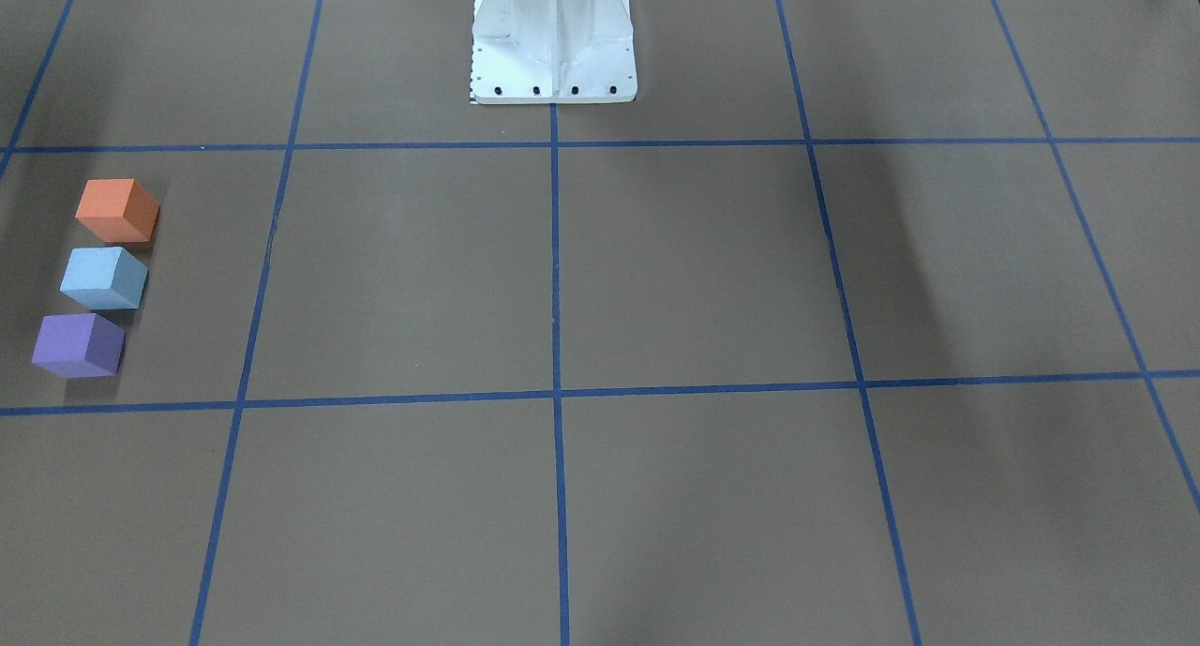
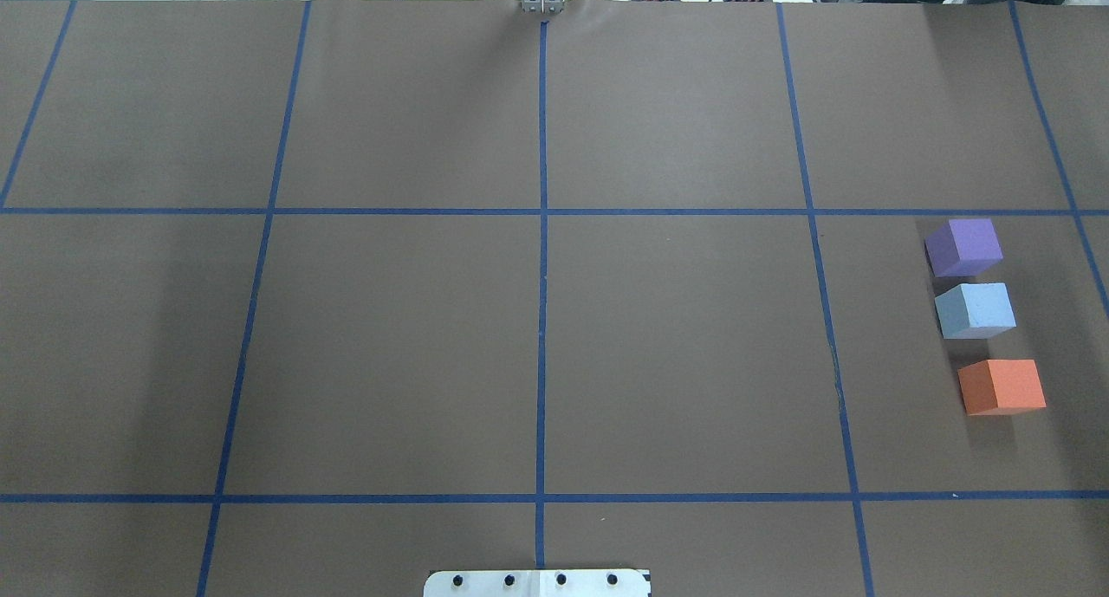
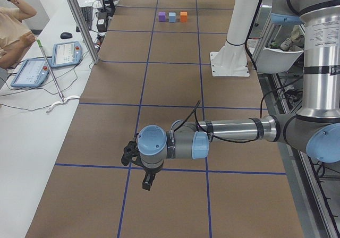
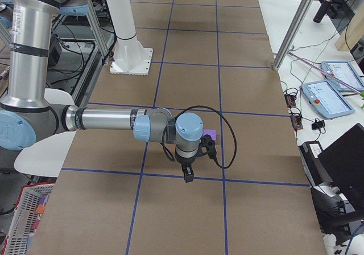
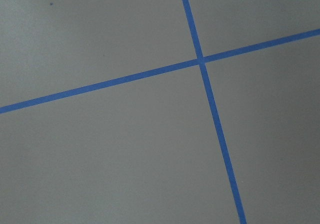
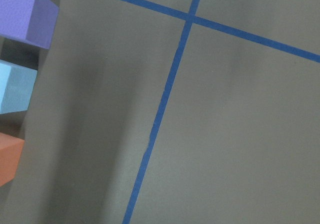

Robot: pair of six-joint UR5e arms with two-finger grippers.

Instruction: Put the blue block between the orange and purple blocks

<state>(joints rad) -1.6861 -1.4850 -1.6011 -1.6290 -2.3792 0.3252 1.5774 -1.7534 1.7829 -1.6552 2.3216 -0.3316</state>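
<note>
Blue block (image 2: 975, 309): sits on the counter (image 2: 676, 354) in a row, between the purple block (image 2: 963, 247) and the orange block (image 2: 1001, 386), closer to the purple one.
Task progress: the placement looks done, judging from the row.
Left end effector (image 3: 147, 182): hangs over bare counter, well apart from the row; I cannot tell if it is spread or pressed together.
Right end effector (image 4: 188, 174): hovers near the row; its state cannot be told either.
Risk: a low sideways move by the right arm could clip the blocks and break the row.
Cause: the blocks look light and stand loose, so a slight nudge would probably shift them.
</note>
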